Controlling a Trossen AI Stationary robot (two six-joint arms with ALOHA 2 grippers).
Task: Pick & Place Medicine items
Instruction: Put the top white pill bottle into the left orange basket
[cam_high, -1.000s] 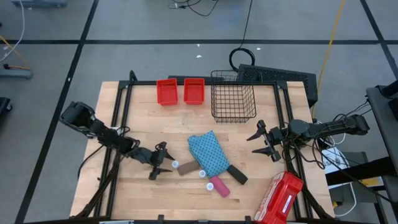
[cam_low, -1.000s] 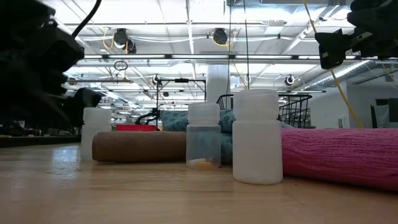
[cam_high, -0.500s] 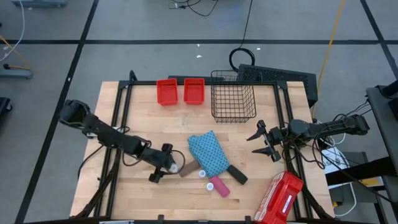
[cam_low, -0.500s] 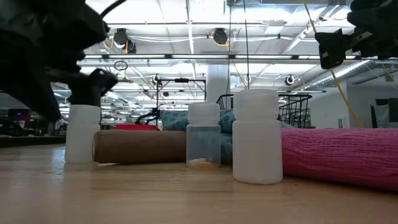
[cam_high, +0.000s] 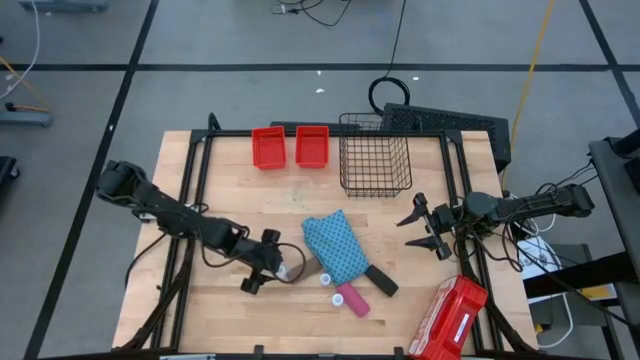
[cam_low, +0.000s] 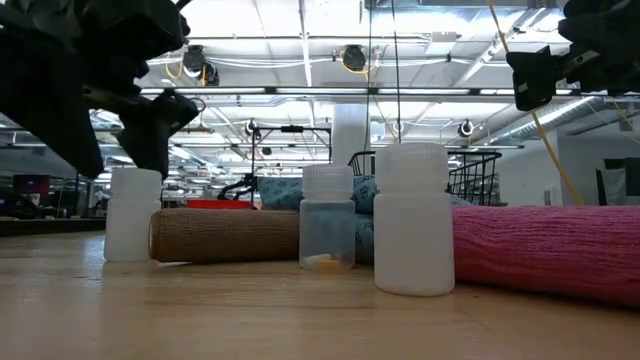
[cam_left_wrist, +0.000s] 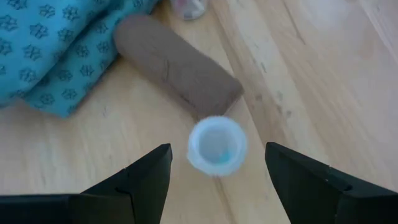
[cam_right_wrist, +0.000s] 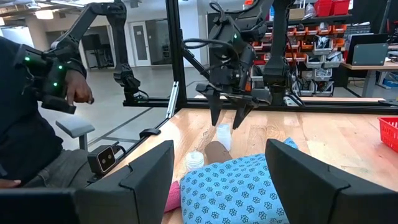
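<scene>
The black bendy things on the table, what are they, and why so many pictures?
They are two robot arms with pinching jaws. One camera looks down from the ceiling, one sits at table height, and one rides on each wrist. The left gripper hangs open right over a tiny white-capped vial, beside a brown roll; it holds nothing. The right gripper waits open at the table's right edge. Also on the wooden table: a blue patterned cloth, a pink tube, a black box, a wire basket and a red case.
</scene>
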